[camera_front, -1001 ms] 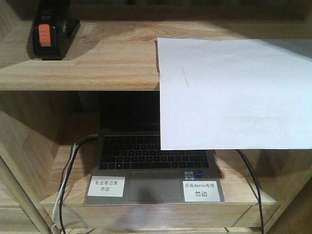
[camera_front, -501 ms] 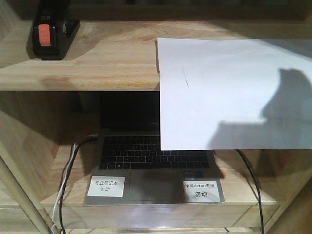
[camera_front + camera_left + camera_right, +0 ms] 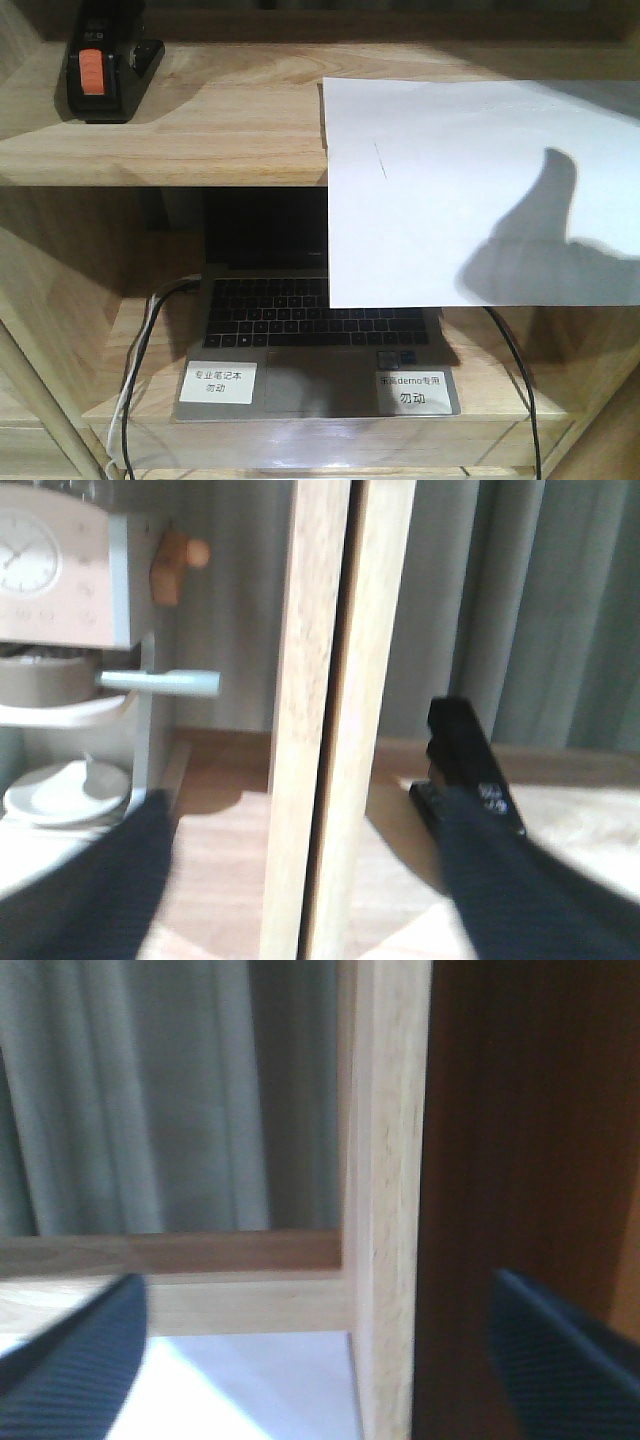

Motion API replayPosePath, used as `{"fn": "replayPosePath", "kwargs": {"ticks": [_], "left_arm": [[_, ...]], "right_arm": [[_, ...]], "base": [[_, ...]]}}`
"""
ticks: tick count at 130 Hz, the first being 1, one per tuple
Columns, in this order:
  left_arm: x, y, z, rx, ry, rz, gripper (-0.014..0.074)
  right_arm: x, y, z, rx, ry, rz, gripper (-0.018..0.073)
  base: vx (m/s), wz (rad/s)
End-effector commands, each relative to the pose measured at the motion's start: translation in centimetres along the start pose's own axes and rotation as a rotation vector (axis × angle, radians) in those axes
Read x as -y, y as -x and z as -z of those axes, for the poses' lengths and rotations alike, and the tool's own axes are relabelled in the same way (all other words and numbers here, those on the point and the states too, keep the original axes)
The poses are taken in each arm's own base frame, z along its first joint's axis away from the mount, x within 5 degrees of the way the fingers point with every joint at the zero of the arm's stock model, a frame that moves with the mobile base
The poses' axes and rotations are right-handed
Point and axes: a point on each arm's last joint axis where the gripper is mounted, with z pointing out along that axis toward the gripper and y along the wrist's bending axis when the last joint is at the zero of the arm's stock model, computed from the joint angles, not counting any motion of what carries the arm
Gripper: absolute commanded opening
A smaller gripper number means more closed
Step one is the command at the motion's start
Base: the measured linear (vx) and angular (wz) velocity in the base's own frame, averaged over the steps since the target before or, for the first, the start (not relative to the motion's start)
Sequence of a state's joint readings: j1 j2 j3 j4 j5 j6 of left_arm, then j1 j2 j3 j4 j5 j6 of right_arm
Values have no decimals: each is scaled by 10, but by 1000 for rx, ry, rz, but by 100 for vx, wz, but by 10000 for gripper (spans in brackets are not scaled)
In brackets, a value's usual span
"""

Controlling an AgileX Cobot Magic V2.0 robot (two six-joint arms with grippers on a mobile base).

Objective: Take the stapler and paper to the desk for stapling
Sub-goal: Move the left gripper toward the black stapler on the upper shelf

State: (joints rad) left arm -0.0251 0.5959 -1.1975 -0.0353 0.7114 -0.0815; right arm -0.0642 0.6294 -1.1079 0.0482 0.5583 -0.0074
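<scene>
The black stapler (image 3: 100, 68), with an orange patch on top, stands at the far left of the upper shelf board (image 3: 200, 130). The white paper (image 3: 480, 190) lies on the right of that board and overhangs its front edge; a gripper-shaped shadow falls on its right part. Neither gripper shows in the front view. My left gripper (image 3: 300, 880) is open and straddles a wooden upright (image 3: 335, 730), with the stapler (image 3: 465, 765) just beyond its right finger. My right gripper (image 3: 320, 1360) is open above the paper's corner (image 3: 270, 1390). The desk is out of view.
An open laptop (image 3: 315, 330) with two white labels sits on the lower shelf, with cables at both sides. A toy coffee machine (image 3: 70, 590) and a plate stand left of the upright. A shelf post (image 3: 385, 1210) and a dark brown panel (image 3: 510, 1140) lie between the right fingers.
A shadow absent a second ago has spread over the paper's right part and moved left. Stapler and paper have not moved.
</scene>
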Motion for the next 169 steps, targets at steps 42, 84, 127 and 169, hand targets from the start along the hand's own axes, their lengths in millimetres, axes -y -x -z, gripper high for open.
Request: {"fn": "replayPosePath", "kwargs": {"ticks": [42,84,127,169], "left_arm": [[1,11,-1,70,-11,-1,587],[1,11,-1,72,-11,-1,587],[1,12,-1,80,-12,-1,660],[3,14,-1,110,-39,0,722]], "right_arm": [[0,13,1,80,-6,-6,695],[0,13,1,80,-7,-4,663],[0,13,1,80,-7,-3,652],[0,15,1,111,-7,-3,638]], "base": [[0,0],[0,0],[0,0],[0,0]]}}
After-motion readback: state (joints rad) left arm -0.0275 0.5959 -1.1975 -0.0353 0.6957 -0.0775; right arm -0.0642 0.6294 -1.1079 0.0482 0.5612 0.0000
